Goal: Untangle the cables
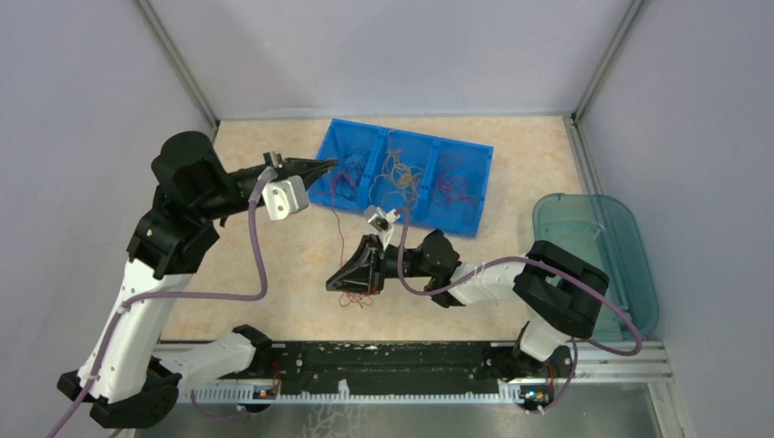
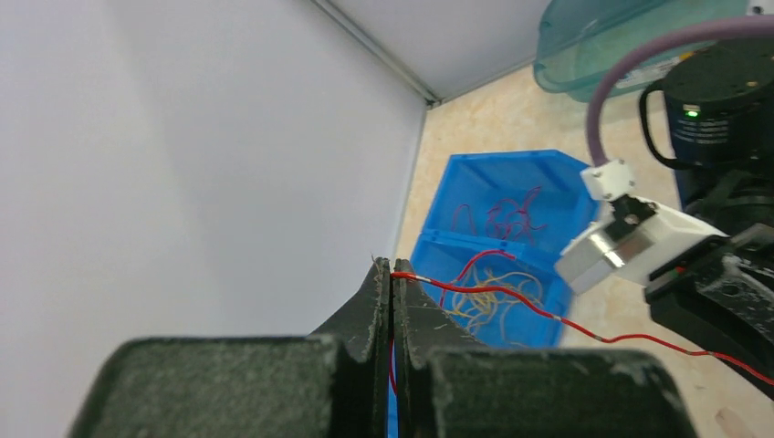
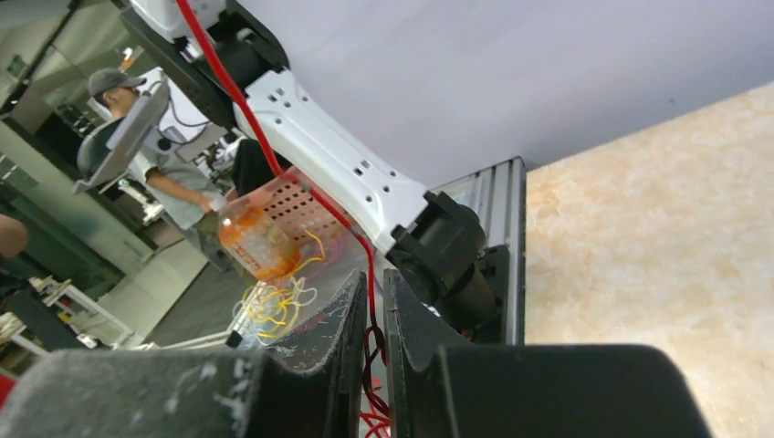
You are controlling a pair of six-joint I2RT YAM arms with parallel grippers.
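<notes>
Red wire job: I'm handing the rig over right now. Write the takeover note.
Left gripper: shut on a red wire, at the left edge of the bin.
Right gripper: jaws almost together around the same wire lower down; firm grip unclear.
Bin: dark strands, yellow strands and red strands, one colour per compartment.
Done: the wire is stretched between the arms.
Left: a red clump lies tangled on the table under the right gripper; probably free it, then bin it.
</notes>
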